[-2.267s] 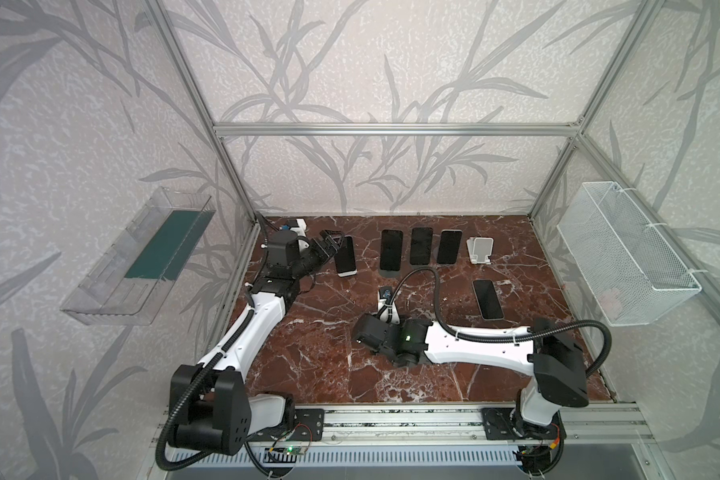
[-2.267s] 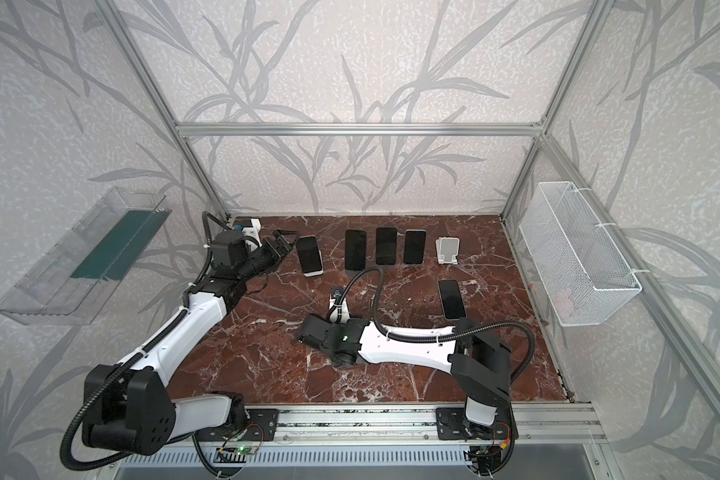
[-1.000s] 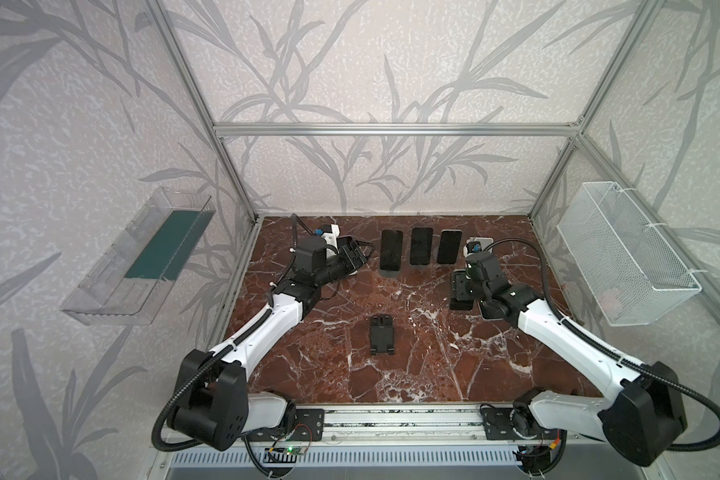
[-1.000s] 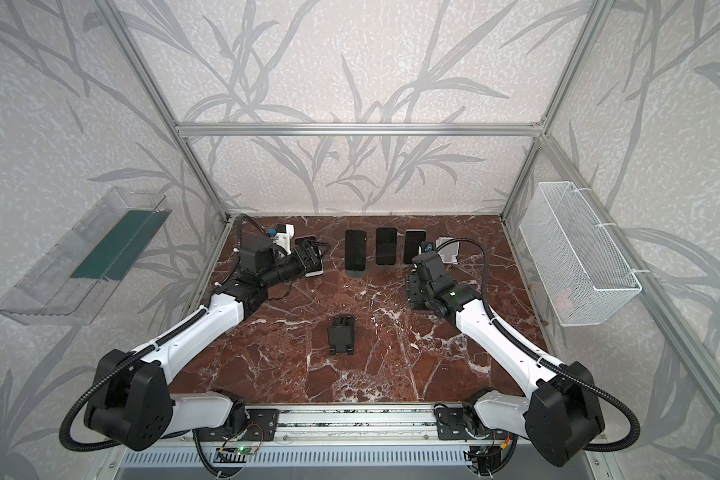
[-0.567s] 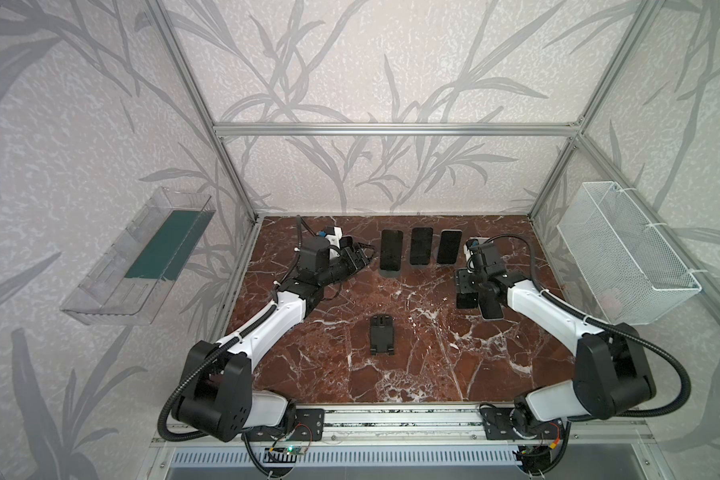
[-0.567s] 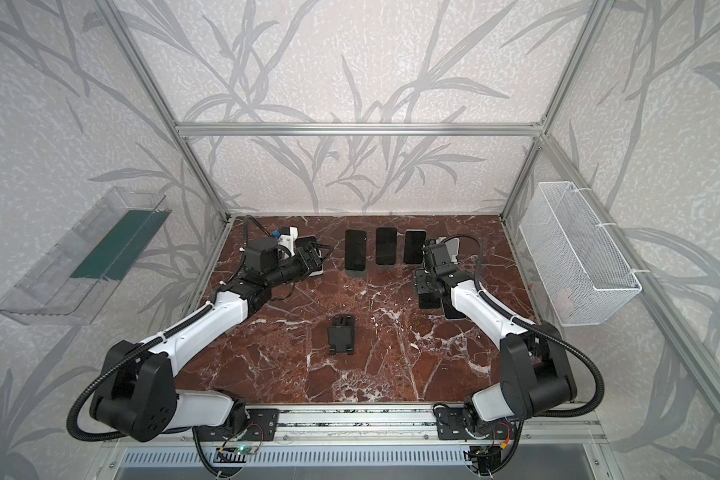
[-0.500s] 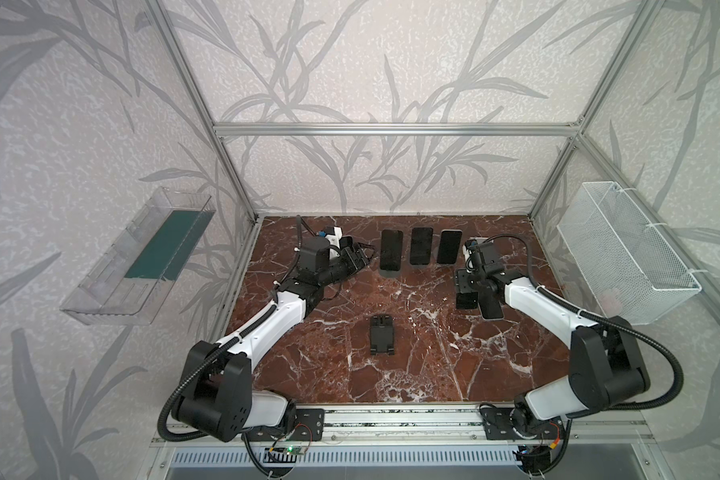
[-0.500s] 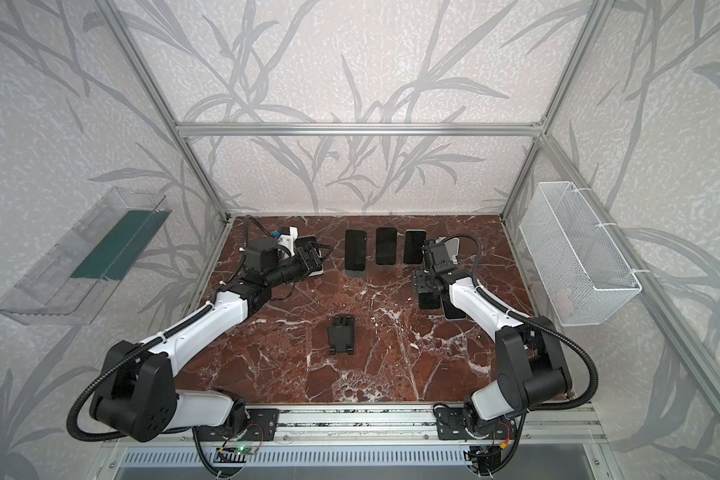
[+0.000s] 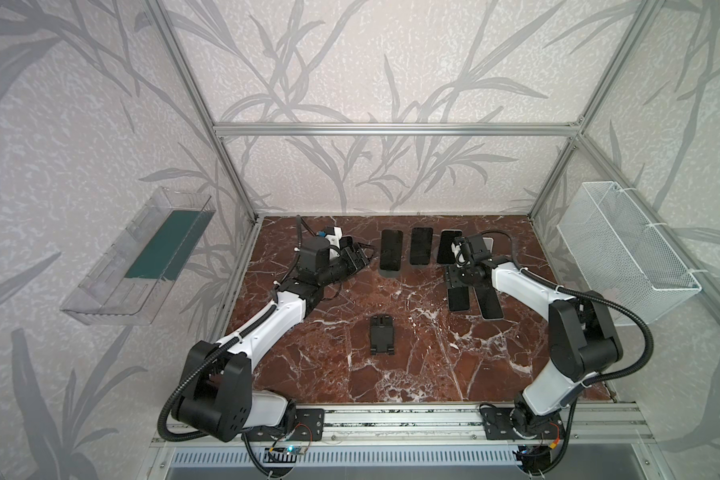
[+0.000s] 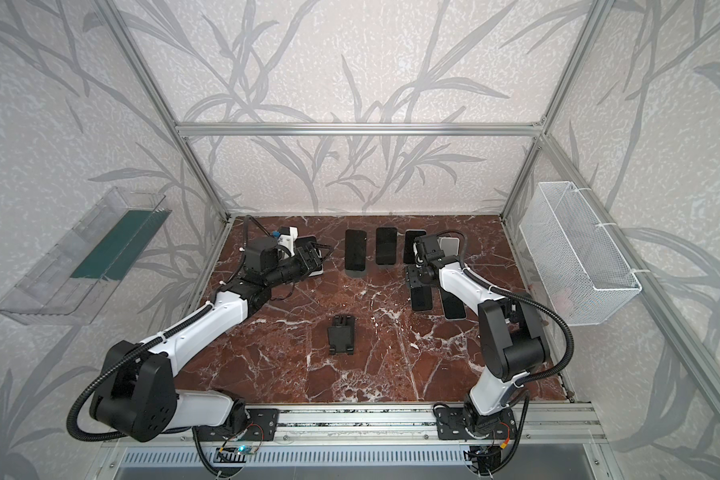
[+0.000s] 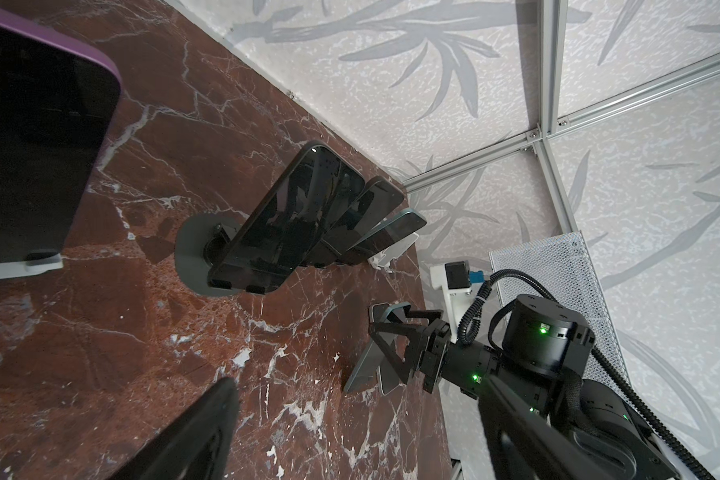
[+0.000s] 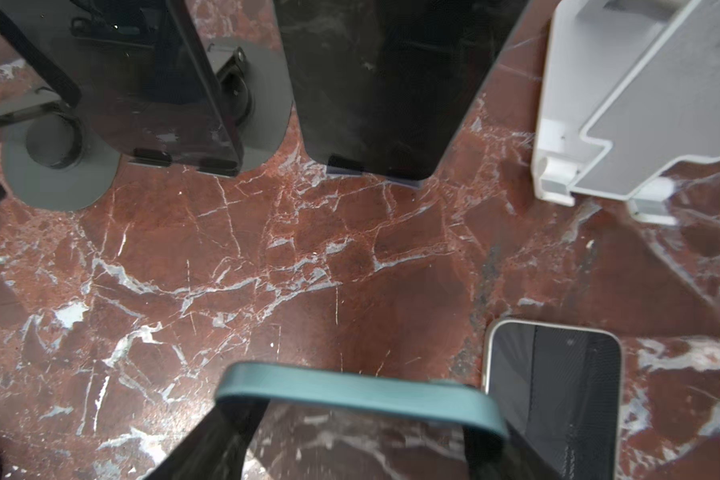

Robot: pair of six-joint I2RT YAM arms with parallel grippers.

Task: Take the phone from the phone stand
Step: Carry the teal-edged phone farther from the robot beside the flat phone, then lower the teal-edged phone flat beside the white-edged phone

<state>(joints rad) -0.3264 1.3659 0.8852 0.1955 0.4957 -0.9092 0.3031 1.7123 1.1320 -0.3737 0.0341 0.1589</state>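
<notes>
My right gripper [image 9: 458, 283] is shut on a phone with a teal edge [image 12: 358, 394], which tilts down toward the marble beside a second phone lying flat [image 9: 488, 303]. The empty white stand [image 12: 624, 124] is just behind them. A black phone stand [image 9: 382, 334] lies flat and empty mid-table. My left gripper [image 9: 359, 258] is open and empty at the back left, close to a purple-edged phone [image 11: 38, 145] leaning on a white stand. Three dark phones [image 9: 391, 254] [image 9: 421, 251] [image 9: 447, 251] lean on stands along the back.
A white wire basket [image 9: 624, 257] hangs on the right wall. On the left wall is a clear tray [image 9: 142, 266] with a green sheet in it. Aluminium frame posts stand at the back corners. The right arm's cable loops over the white stand.
The right arm has left the black stand mid-table and gone to the right, where it holds the teal-edged phone by the flat one. The left gripper has shifted right, toward the back-left phone.
</notes>
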